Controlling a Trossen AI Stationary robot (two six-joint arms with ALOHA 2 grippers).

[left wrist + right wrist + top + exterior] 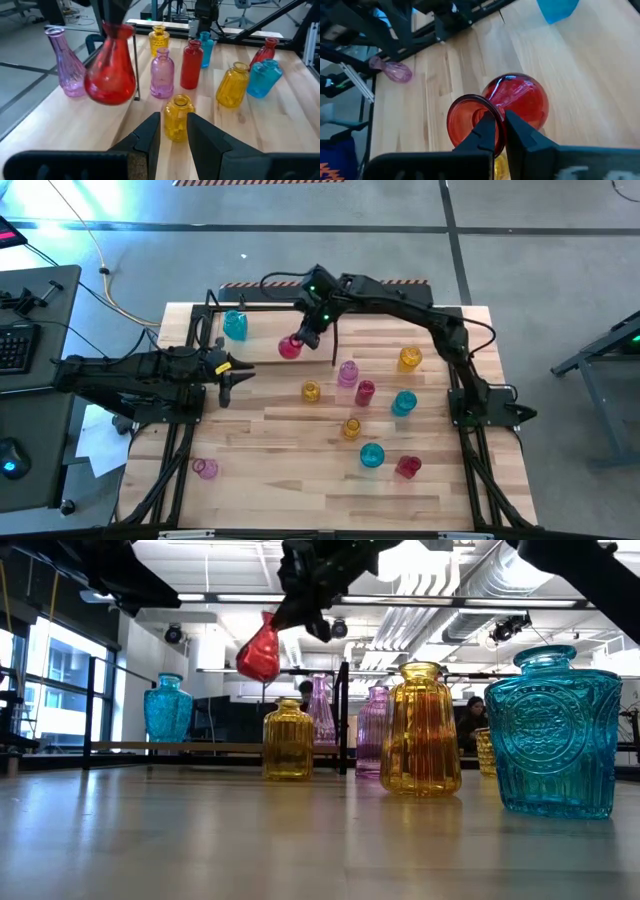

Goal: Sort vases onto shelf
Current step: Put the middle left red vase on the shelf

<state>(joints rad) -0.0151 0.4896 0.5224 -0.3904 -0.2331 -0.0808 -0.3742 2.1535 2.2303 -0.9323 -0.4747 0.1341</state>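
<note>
- The wooden butcher-block counter (300, 470) carries everything; the low shelf of thin black rods with a light plank base (262, 315) stands along its far edge and serves as the landmark here.
- A cyan bulbous glass vase (235, 326) is already seen standing on the shelf, toward its left end.
- The red, round-bellied, narrow-necked glass vase (517, 102) is held above the counter just in front of the shelf, tilted, with its belly hanging lower than its rim.
- The right hand (501, 131) is clamped together on the rim of the red vase, one finger inside the mouth and one outside.
- Glass of this kind is judged stiff, smooth, slippery and breakable; a rim pinch lets the heavier belly swing, so a slow carry and a soft, upright set-down on the shelf plank would be called for.
- For the narrow-necked vases, the neck or rim is judged the best place for a hold, the bellies being too wide.
- The left hand (174, 131) waits in front of the shelf's left part, fingers partly apart and holding nothing, with a small amber ribbed glass vase (178, 117) just beyond its tips.
- A purple narrow-necked vase also stands on the shelf; the other vases stand scattered on the counter.
</note>
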